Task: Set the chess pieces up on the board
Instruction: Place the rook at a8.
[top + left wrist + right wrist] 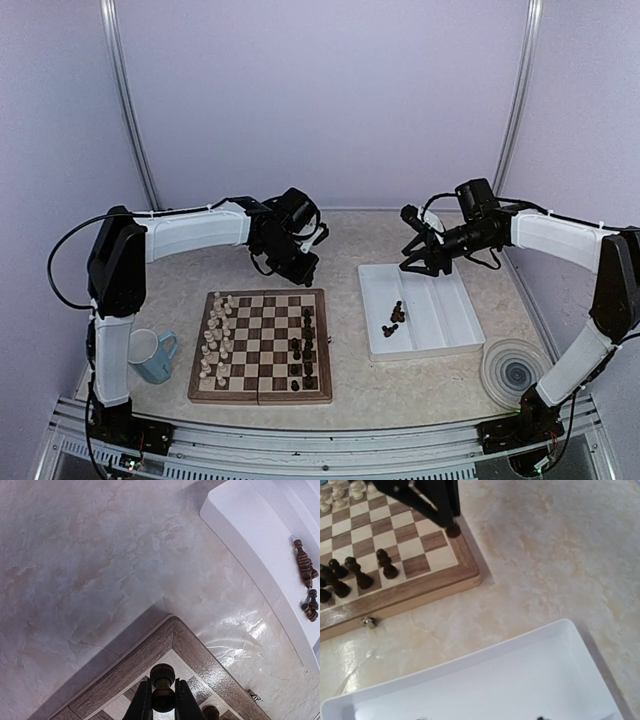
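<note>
Your left arm, right arm: white covers, black joints | left end effector, right end effector: black | black cables loop alongside

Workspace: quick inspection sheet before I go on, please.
Surface: marbled table, no spills seen.
Job's things: board front left; dark chess pieces on its right side, cream pieces on its left; loose dark pieces in white tray.
Clutter: blue mug, clear disc.
Grippers: left gripper shut on one dark piece over the board's far right corner; right gripper open over the tray's far end.
Cables: black cable loops beside left arm.
Surroundings: plain walls; metal poles and front rail.
</note>
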Tool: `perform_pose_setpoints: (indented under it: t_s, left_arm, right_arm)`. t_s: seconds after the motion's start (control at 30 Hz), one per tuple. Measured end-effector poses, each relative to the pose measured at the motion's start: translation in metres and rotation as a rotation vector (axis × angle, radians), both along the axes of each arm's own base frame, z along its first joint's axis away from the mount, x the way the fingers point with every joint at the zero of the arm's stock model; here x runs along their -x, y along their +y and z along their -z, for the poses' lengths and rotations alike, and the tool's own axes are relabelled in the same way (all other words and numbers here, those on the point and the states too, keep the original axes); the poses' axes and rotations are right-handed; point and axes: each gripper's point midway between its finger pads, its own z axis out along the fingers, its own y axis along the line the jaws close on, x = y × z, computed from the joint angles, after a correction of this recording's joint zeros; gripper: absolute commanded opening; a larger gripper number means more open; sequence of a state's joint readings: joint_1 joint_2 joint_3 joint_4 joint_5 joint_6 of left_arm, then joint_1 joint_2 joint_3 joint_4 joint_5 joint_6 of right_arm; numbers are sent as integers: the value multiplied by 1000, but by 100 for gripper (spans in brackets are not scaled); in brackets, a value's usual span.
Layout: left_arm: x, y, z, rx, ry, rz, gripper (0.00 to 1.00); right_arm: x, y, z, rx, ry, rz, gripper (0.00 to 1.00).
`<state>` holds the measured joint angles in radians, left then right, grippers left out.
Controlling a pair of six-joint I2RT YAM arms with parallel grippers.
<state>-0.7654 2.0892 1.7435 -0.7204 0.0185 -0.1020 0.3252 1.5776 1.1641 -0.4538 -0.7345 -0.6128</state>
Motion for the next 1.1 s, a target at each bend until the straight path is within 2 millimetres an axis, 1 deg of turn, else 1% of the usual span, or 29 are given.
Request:
perform_pose_setpoints:
  t_s: [0.1, 0.2, 0.43, 0.7, 1.1]
  left_arm:
    - [2, 1, 12, -26, 24, 1, 9]
    - [2, 0, 19, -43, 38, 5, 9]
    - [11, -2, 30, -70, 67, 20, 8]
    - [20, -4, 40, -93, 91, 39, 8]
    - [20, -4, 40, -98, 92, 34, 8]
  right_arm:
    - [0, 0, 1, 2, 3, -1, 47]
    - [0, 0, 4, 5, 11, -2, 47]
    - [0, 0, 15, 16, 39, -5, 47]
    - [0, 0, 17, 20, 42, -8, 47]
    - [0, 0, 19, 21, 46, -10, 48]
